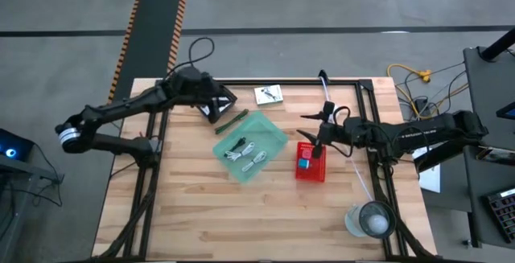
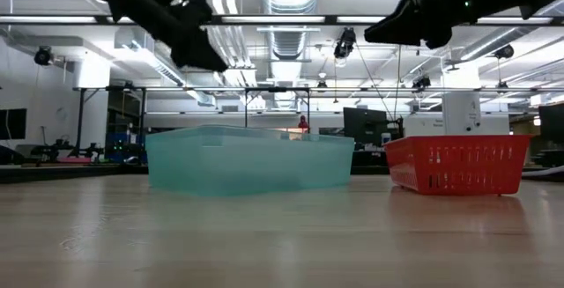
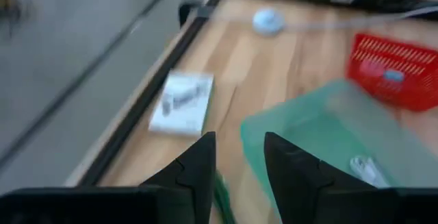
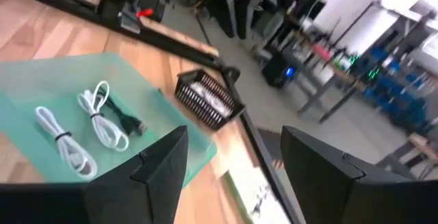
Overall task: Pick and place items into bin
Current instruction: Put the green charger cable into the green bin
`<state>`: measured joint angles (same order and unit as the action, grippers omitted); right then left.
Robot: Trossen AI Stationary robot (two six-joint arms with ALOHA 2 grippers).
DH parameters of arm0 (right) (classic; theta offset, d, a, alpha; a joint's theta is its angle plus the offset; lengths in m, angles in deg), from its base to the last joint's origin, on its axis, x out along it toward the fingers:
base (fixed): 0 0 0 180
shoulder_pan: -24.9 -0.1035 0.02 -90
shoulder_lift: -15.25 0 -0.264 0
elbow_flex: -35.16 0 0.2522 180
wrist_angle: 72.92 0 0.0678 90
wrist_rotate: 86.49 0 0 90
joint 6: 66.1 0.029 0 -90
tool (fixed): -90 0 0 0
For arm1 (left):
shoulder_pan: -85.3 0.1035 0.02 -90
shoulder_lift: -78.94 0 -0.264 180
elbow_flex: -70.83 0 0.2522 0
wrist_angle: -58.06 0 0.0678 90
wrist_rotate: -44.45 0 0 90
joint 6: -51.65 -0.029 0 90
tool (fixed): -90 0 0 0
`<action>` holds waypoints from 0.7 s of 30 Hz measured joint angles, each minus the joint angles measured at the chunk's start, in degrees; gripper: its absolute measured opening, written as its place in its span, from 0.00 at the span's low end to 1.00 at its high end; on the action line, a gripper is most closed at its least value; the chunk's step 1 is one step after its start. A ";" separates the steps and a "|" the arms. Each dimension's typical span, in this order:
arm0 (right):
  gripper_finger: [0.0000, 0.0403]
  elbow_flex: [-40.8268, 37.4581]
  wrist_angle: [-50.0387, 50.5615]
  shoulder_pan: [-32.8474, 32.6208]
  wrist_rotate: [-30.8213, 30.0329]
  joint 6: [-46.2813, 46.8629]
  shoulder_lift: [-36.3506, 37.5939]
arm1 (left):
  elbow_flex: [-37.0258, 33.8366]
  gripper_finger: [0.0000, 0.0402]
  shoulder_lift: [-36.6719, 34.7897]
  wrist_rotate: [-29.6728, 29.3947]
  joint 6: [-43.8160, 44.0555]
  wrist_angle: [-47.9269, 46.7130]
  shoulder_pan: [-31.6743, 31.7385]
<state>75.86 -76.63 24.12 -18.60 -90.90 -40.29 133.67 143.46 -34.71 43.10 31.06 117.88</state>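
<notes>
The translucent green bin (image 1: 259, 134) stands mid-table. In it lie white coiled cables (image 4: 96, 121) and a dark piece (image 4: 129, 122). A green bundled cable lies on the table by the bin's far-left edge. A flat white packet (image 1: 269, 94) rests on the wood near the far edge. My left gripper (image 1: 228, 104) hovers high over the black basket off the bin's far-left corner, its fingers (image 3: 198, 172) a narrow gap apart with nothing between them. My right gripper (image 1: 314, 138) hangs open and empty above the red basket (image 1: 310, 162), to the right of the bin.
A black mesh basket (image 4: 209, 101) sits just off the bin's far-left corner. The red basket holds a blue item (image 1: 304, 165). A clear round cup (image 1: 370, 219) stands at the near right. A black frame (image 1: 366, 86) edges the table. Bare wood lies along the near side.
</notes>
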 joint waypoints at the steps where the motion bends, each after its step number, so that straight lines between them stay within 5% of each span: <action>1: 0.54 0.52 1.23 0.11 -0.03 0.83 0.01 | -0.16 0.26 0.49 -0.39 1.08 -1.37 0.00; 8: 0.54 0.48 1.63 0.10 -0.33 1.39 -0.01 | 2.72 0.27 8.64 -0.65 5.65 -6.69 -0.10; 21: 0.54 -0.58 2.29 0.09 -0.36 1.86 -0.03 | 13.11 0.48 21.57 -0.73 17.30 -21.53 -1.21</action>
<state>75.28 -74.34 24.21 -18.95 -89.03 -40.32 146.78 165.03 -35.44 60.40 9.53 116.66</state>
